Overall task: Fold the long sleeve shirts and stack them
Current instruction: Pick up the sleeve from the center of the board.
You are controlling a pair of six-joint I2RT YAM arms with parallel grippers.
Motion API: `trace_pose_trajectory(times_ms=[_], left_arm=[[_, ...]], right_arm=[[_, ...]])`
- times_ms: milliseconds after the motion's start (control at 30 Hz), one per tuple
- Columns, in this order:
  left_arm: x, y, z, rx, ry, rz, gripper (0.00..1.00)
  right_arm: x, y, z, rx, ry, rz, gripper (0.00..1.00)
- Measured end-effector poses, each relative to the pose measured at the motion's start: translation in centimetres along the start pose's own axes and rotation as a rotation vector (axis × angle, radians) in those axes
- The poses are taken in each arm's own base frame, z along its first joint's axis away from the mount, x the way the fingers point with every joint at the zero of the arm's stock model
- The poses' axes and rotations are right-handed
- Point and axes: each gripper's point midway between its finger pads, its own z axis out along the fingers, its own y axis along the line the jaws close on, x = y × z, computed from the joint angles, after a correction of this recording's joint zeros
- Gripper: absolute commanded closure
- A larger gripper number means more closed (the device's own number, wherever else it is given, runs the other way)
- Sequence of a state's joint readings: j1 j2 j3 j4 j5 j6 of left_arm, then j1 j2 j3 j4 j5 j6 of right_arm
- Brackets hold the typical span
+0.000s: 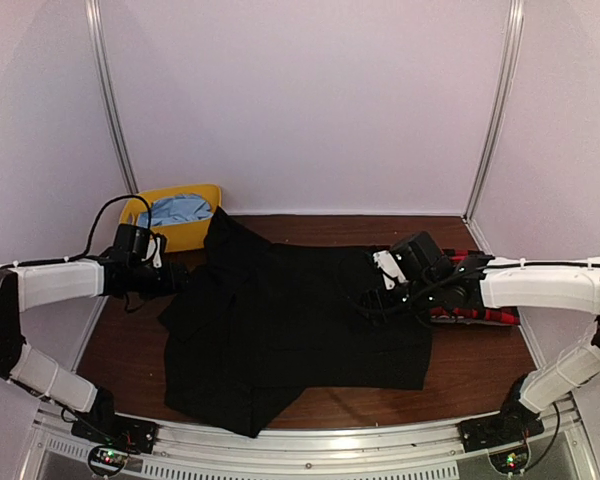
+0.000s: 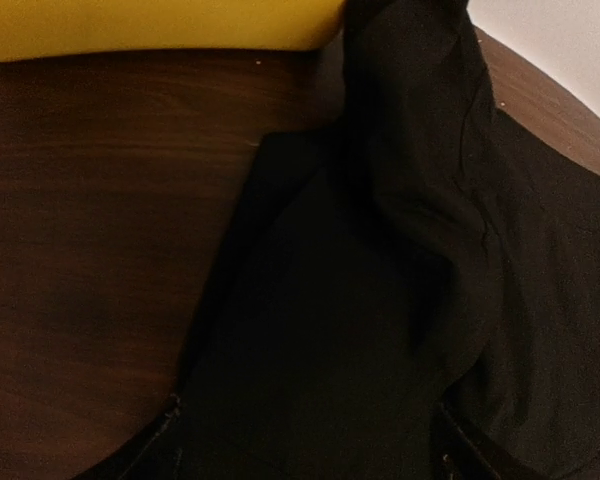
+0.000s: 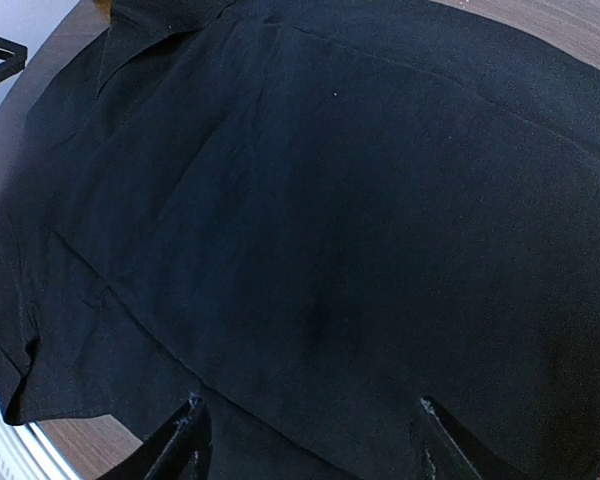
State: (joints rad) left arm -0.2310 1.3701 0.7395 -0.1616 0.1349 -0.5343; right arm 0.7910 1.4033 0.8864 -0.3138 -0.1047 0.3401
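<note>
1. Top external view: the plain black, soft cloth long sleeve shirt (image 1: pixel 300 325) lies spread and rumpled across the middle of the brown wooden table (image 1: pixel 125 350). One dark strip of it, seemingly a sleeve, reaches back toward the yellow plastic bin (image 1: pixel 202 232) at the rear left.
2. The red-and-black buffalo plaid cloth shirt (image 1: pixel 480 316) sits at the table's right side, just beside the black one. The right arm hides most of it, so I cannot tell whether it is folded.
3. The left gripper (image 2: pixel 310 435) is at the black shirt's left edge. Its jaws are spread wide and released, with black cloth below them and nothing pinched.
4. The right gripper (image 3: pixel 308 430) hangs over the shirt's right half, equally wide apart and empty.
5. Judging from this, folding of the black shirt has barely begun, and stacking is not yet possible.
6. The next move likely calls for each gripper to close on an edge or sleeve and carry it inward. They should lift enough that the body does not drag or bunch.
</note>
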Motion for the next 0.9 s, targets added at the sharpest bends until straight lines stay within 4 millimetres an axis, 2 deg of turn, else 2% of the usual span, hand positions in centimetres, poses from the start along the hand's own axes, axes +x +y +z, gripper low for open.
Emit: trace_pose_trajectory(times_ms=[167, 333, 500, 800, 900], left_arm=[[1.2, 2.8, 0.5, -0.131, 0.007, -0.02, 0.18], [3.6, 5.2, 2.0, -0.226, 0.075, -0.027, 0.2], [5.6, 6.8, 2.5, -0.285, 0.127, -0.03, 0.24], [5.2, 6.9, 3.5, -0.284, 0.094, -0.032, 0.53], [5.2, 6.9, 3.6, -0.278, 0.081, -0.034, 0.66]], right_arm=[[0.1, 0.8, 0.2, -0.033, -0.007, 0.0, 0.31], [0.1, 1.4, 0.6, -0.063, -0.006, -0.002, 0.31], [0.8, 2.0, 1.6, -0.092, 0.025, -0.009, 0.31], [2.0, 2.0, 2.9, -0.1, 0.077, -0.024, 0.31], [2.3, 2.0, 3.4, -0.101, 0.091, -0.029, 0.31]])
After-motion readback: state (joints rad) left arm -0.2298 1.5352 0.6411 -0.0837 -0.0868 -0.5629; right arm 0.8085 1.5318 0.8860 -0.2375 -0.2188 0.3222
